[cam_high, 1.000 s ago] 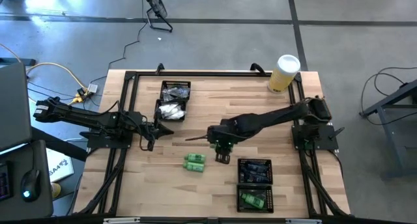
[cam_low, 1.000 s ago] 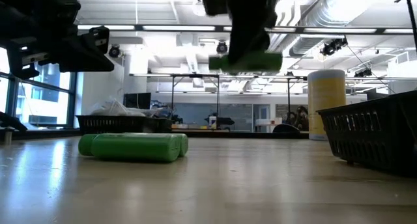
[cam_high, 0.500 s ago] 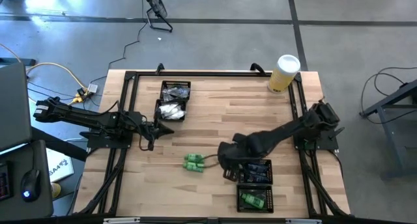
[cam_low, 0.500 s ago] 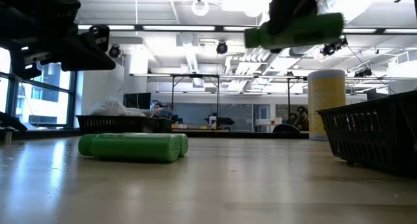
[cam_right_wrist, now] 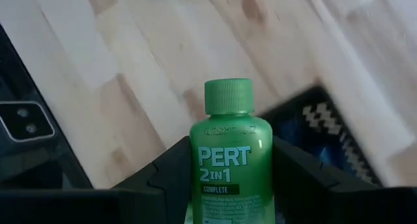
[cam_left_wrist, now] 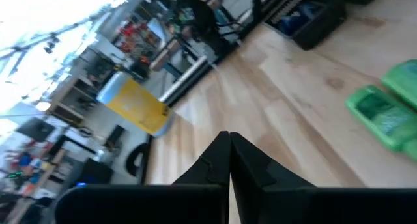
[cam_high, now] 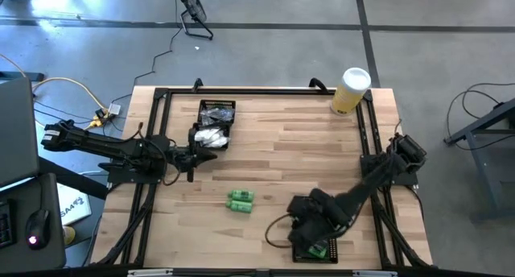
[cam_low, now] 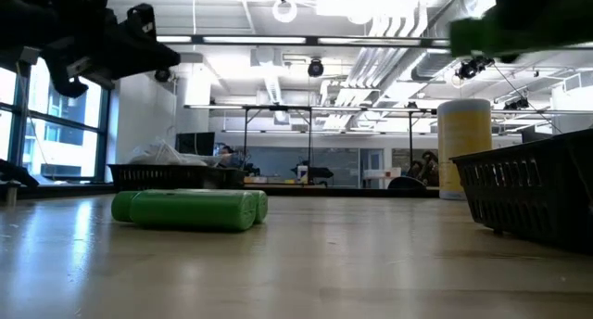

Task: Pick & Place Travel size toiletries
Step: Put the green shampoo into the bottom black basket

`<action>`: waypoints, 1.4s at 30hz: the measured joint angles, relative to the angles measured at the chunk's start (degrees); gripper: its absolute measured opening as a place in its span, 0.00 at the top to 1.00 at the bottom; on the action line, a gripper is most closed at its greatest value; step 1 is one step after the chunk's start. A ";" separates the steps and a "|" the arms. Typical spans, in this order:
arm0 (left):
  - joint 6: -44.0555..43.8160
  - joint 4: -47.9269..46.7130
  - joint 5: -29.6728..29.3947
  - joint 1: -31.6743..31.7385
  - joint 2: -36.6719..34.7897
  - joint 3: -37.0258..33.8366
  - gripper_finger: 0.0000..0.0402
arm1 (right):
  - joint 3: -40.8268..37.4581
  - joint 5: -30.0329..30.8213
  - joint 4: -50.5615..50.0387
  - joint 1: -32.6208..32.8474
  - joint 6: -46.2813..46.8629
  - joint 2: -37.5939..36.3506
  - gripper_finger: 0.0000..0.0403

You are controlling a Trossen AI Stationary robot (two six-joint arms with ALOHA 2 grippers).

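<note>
A pale wooden bench (cam_high: 265,140) stands on a grey floor; beyond it is a bright hall with ceiling pipes. On the bench are a yellow cylinder (cam_high: 351,90), a mesh tray (cam_high: 214,124) with white packets (cam_high: 211,137), and two green bottles (cam_high: 241,200) lying loose. The right gripper (cam_high: 310,230) hangs over the near tray (cam_high: 299,250), clamped on a green bottle (cam_right_wrist: 229,159). The left gripper (cam_high: 195,155), pinched closed and empty, waits beside the far tray.

Green "PERT 2 in 1" bottle (cam_right_wrist: 229,160) held aloft; two bottles (cam_high: 240,200) lie mid-table.
</note>
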 joint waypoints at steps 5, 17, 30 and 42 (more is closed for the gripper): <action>1.45 2.42 -2.52 0.02 0.02 0.00 1.00 | -3.35 0.80 1.82 4.62 10.03 0.00 0.57; 2.88 2.54 -5.06 0.02 0.02 0.00 1.00 | -8.43 -4.38 8.90 12.53 26.26 0.00 0.57; 4.53 2.57 -6.88 0.02 0.02 0.00 1.00 | -11.42 -4.78 11.00 13.20 33.27 0.04 0.54; 4.55 2.57 -7.47 0.02 0.02 0.00 1.00 | -11.42 -5.81 11.29 12.91 32.64 0.04 0.46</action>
